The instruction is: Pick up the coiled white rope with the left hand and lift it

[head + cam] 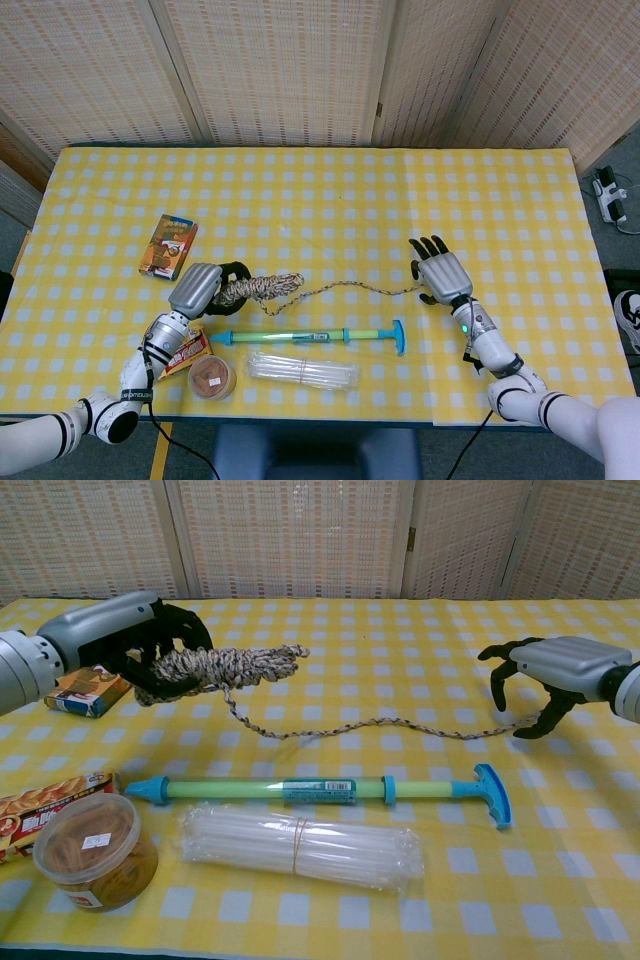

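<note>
- A small printed box (168, 245) lies flat near the left edge of the yellow checked worktop (330, 195), just behind the left hand.
- A snack packet (40, 802) and a round clear tub with brown contents (93, 849) sit at the front left, touching each other.
- The left hand (130, 640) is clamped around the coiled white rope (222, 666); in the chest view the bundle hangs above the cloth, with dark fingers (186, 630) wrapped over its left end.
- From the coil, 1 loose rope tail (380, 725) trails rightward along the worktop in a wavy line.
- A green and blue hand pump (325, 790) lies lengthwise in front of the tail, with its T-handle at the right.
- A clear bag of white straws (300, 848) lies just in front of the pump.
- The right hand (545, 675) is down at the far end of the tail, fingers apart and curved downward; whether they touch the rope cannot be told.
</note>
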You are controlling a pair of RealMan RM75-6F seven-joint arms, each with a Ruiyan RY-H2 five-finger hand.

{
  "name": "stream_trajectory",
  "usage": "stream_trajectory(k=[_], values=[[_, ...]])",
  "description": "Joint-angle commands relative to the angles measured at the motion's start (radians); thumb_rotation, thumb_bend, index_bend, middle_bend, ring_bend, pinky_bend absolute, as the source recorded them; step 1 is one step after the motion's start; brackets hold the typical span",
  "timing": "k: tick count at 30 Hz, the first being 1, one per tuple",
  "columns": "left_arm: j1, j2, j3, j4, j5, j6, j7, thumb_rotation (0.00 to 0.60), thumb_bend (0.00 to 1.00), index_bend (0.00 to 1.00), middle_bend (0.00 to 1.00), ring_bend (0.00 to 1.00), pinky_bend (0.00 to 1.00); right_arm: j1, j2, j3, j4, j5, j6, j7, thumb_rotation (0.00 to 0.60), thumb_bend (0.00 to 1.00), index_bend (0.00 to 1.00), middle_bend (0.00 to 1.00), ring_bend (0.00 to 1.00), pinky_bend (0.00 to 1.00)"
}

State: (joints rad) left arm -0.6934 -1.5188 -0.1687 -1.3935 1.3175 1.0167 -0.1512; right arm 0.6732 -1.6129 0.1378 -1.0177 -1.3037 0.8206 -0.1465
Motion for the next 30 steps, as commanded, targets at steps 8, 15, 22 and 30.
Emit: stream_trajectory(k=[8,15,22,30], values=[[0.005,-0.006,-0.001,0.011,-0.003,-0.004,-0.004,0.600,0.51,0.69,0.68,0.65,0.72,0.026,-0.028,-0.008,0.048,0.010,-0.047,0.013,0.600,0.38,0.53,0.08,0.00,0.00],[0.007,-0.008,-0.001,0.017,-0.004,-0.009,-0.007,0.600,0.51,0.69,0.68,0.65,0.72,0.030,-0.036,-0.011,0.062,0.025,-0.064,0.009,0.600,0.39,0.53,0.09,0.00,0.00],[0.009,-0.013,-0.002,0.023,-0.002,-0.009,-0.014,0.600,0.51,0.69,0.68,0.65,0.72,0.033,-0.040,-0.012,0.074,0.037,-0.077,0.008,0.600,0.41,0.53,0.09,0.00,0.00],[0.010,-0.015,-0.003,0.029,0.000,-0.011,-0.017,0.600,0.51,0.69,0.68,0.65,0.72,0.037,-0.040,-0.013,0.074,0.046,-0.087,0.001,0.600,0.45,0.54,0.10,0.00,0.00]])
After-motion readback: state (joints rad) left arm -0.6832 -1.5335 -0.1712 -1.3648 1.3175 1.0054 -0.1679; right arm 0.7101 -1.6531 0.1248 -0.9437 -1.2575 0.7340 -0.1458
